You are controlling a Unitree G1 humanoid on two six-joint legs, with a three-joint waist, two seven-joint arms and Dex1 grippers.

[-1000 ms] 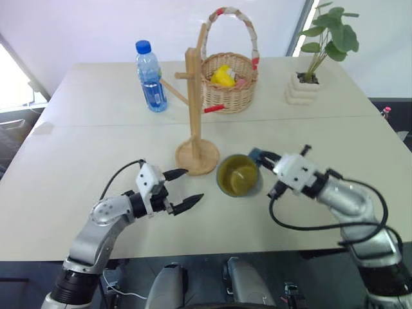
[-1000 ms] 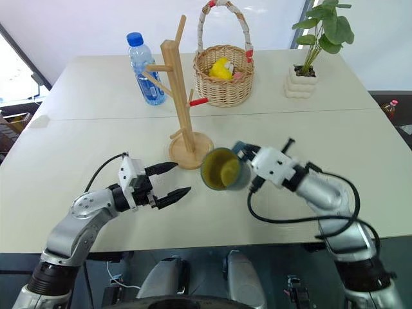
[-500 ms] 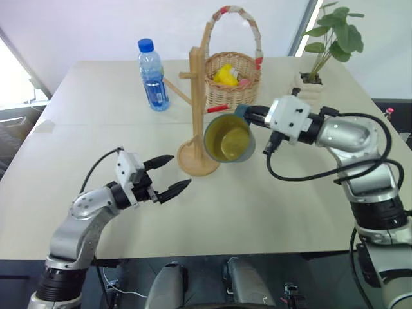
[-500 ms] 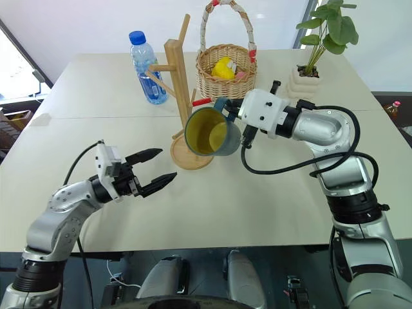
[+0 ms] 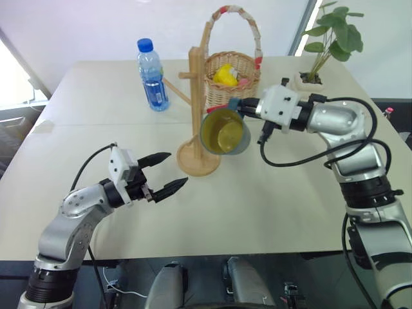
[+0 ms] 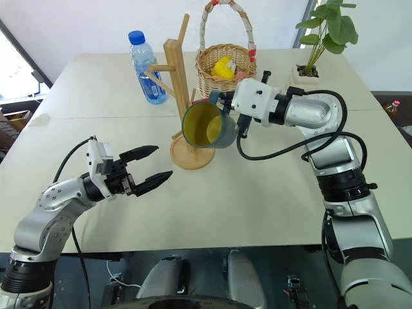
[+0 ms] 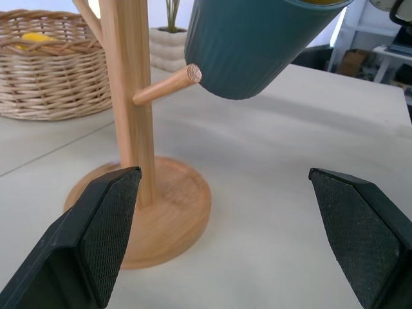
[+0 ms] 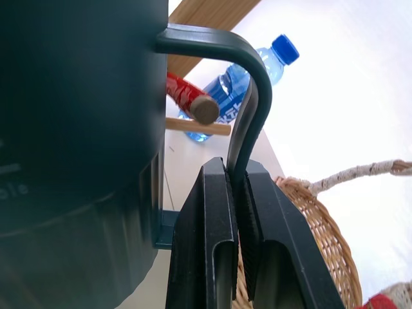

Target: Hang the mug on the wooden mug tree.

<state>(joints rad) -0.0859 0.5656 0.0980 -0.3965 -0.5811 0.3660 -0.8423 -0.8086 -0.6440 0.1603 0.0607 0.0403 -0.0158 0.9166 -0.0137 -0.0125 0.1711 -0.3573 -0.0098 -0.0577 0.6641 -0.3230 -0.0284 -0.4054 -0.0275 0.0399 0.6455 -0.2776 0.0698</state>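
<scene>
Teal ceramic: the mug [image 6: 205,124] hangs in the air in my right claw [image 8: 237,193], its yellowish-green mouth tipped toward my head, its body just beside the post of the wooden mug tree [image 6: 181,96].

Grip: my right fingers [image 8: 206,219] are clamped flat on the mug's loop handle [image 8: 248,96], pinching its lower run; the handle arches away beyond my fingertips.

Key relation: the red-tipped peg [image 8: 190,103] lies just past my right fingertips, its round end sitting in the opening of the loop between handle and mug wall. Whether it is truly threaded or only lined up behind, I cannot tell.

Peg axis: it slants up and outward from the post, back toward my right fingers, roughly in line with them.

Lower peg: a plain wooden peg [image 7: 164,87] points toward my left claw, its end clear of the mug.

Left claw [image 5: 162,174]: fingers spread wide, holding nothing, low over the table [image 5: 283,199], facing the tree's round base [image 7: 174,212] from well apart.

Nearer arm: the right, by far.

Judgement: the next move likely slides the loop down along the red-tipped peg.
</scene>
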